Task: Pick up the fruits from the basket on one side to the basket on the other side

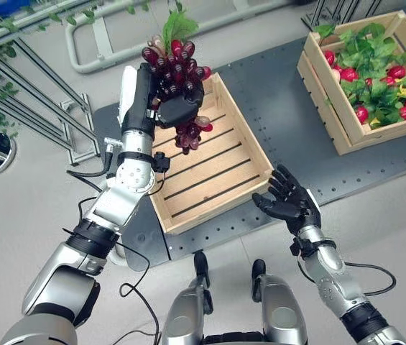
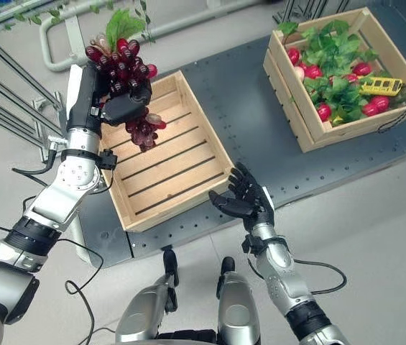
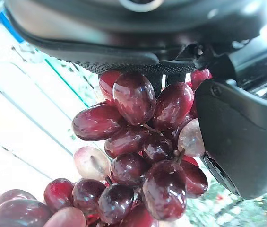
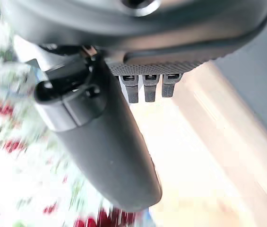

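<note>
over the empty crate [image 1: 210, 169]: left hand [image 1: 177, 108] fingers clamped on grape bunch [image 1: 177, 68].
release risk: loose cluster may snag or spill over rim; right hand [image 1: 289, 198] moving, fingers spread.

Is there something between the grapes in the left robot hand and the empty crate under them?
Nothing visible. The left robot hand holds the grapes above the far left corner of the empty crate, with open air between.

A dark grey table top [image 1: 289, 129] with rows of small holes stands on a pale grey floor [image 1: 16, 208]. Past it lie a white pipe frame [image 1: 109, 54] and metal racks [image 1: 16, 100] with green leaves.
</note>
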Available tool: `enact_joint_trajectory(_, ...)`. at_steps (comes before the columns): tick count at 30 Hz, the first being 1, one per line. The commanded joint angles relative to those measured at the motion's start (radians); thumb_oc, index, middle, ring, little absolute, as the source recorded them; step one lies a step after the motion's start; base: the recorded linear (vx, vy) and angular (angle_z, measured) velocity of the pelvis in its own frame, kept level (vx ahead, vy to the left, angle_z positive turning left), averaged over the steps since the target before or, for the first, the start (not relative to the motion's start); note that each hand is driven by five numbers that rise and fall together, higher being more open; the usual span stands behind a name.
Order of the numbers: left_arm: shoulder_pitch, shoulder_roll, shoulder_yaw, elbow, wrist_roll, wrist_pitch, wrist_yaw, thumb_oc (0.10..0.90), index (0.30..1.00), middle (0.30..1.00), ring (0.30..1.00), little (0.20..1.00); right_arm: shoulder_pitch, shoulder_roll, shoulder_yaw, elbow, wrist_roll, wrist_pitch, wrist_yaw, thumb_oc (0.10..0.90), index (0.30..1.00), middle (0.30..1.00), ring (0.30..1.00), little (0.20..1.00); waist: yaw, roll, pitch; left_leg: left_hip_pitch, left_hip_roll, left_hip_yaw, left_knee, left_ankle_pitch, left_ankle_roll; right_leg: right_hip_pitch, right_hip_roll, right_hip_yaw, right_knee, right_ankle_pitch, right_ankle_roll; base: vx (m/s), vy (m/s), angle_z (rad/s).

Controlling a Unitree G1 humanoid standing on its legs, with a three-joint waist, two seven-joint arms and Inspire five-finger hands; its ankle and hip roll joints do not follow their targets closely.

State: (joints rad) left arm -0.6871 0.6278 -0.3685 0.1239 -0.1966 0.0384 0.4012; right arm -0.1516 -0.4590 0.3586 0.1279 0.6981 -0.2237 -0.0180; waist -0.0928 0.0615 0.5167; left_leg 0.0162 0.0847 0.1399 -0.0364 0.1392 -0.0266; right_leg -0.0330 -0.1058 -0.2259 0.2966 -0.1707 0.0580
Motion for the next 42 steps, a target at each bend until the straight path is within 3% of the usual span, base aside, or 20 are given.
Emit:
enact_joint_trajectory(1, -0.020, -0.035, 0.075, -0.059, -0.095, -0.195, -0.054, 0.400, 0.300, 0.300, 0.300, 0.300, -0.121, 0.045, 0.024, -0.082, -0.076, -0.035, 0.120, 0.800, 0.900, 0.900, 0.900, 0.900, 0.024, -0.024, -0.299, 0.089, 0.009, 0.024, 0.012, -0.154, -0.033, 0.156, -0.056, 0.001, -0.246, 0.082, 0.010, 0.04, -0.087, 0.13)
enact_joint_trajectory(8, -0.019, -0.042, 0.093, -0.078, -0.328, -0.236, -0.217, 0.400, 0.300, 0.300, 0.300, 0.300, -0.240, 0.012, 0.028, -0.087, -0.015, 0.084, 0.150, 0.800, 0.900, 0.900, 0.900, 0.900, 0.048, -0.027, -0.370, 0.118, 0.012, 0.002, -0.051, -0.137, -0.048, 0.226, -0.043, -0.036, -0.384, 0.153, 0.026, -0.02, -0.089, 0.15)
enact_joint_trajectory(11, -0.048, -0.038, 0.083, -0.068, -0.382, -0.243, -0.279, 0.400, 0.300, 0.300, 0.300, 0.300, -0.304, 0.026, 0.036, -0.094, -0.022, 0.127, 0.128, 0.800, 0.900, 0.900, 0.900, 0.900, 0.058, -0.023, -0.389, 0.103, 0.012, -0.009, -0.051, -0.134, -0.052, 0.218, -0.042, -0.048, -0.384, 0.154, 0.029, -0.07, -0.057, 0.20)
enact_joint_trajectory(17, -0.075, -0.043, 0.059, -0.073, -0.382, -0.246, -0.350, 0.400, 0.300, 0.300, 0.300, 0.300, -0.408, 0.035, 0.055, -0.041, -0.018, 0.207, 0.103, 0.800, 0.900, 0.900, 0.900, 0.900, 0.074, -0.028, -0.417, 0.107, 0.017, -0.006, -0.051, -0.138, -0.052, 0.225, -0.039, -0.061, -0.384, 0.145, 0.021, -0.04, -0.025, 0.08)
enact_joint_trajectory(32, -0.087, -0.076, -0.006, -0.061, -0.340, -0.220, -0.453, 0.400, 0.300, 0.300, 0.300, 0.300, -0.409, 0.116, 0.075, 0.017, 0.112, 0.239, 0.127, 0.800, 0.900, 0.900, 0.900, 0.900, 0.083, -0.037, -0.452, 0.138, 0.027, 0.002, -0.051, -0.155, -0.047, 0.249, -0.030, -0.058, -0.384, 0.126, 0.017, 0.00, -0.001, 0.01)
enact_joint_trajectory(36, -0.093, -0.078, -0.040, -0.053, -0.305, -0.221, -0.502, 0.400, 0.300, 0.300, 0.300, 0.300, -0.418, 0.140, 0.078, 0.013, 0.175, 0.219, 0.123, 0.800, 0.900, 0.900, 0.900, 0.900, 0.082, -0.038, -0.456, 0.140, 0.029, 0.004, -0.051, -0.157, -0.046, 0.249, -0.029, -0.053, -0.384, 0.125, 0.017, 0.00, 0.000, 0.00)
enact_joint_trajectory(42, -0.118, -0.061, -0.077, -0.012, -0.207, -0.218, -0.492, 0.400, 0.300, 0.300, 0.300, 0.300, -0.439, 0.159, 0.080, 0.008, 0.160, 0.188, 0.091, 0.800, 0.900, 0.900, 0.900, 0.900, 0.083, -0.039, -0.459, 0.144, 0.030, 0.004, -0.051, -0.158, -0.044, 0.250, -0.029, -0.050, -0.384, 0.125, 0.017, 0.00, 0.000, 0.00)
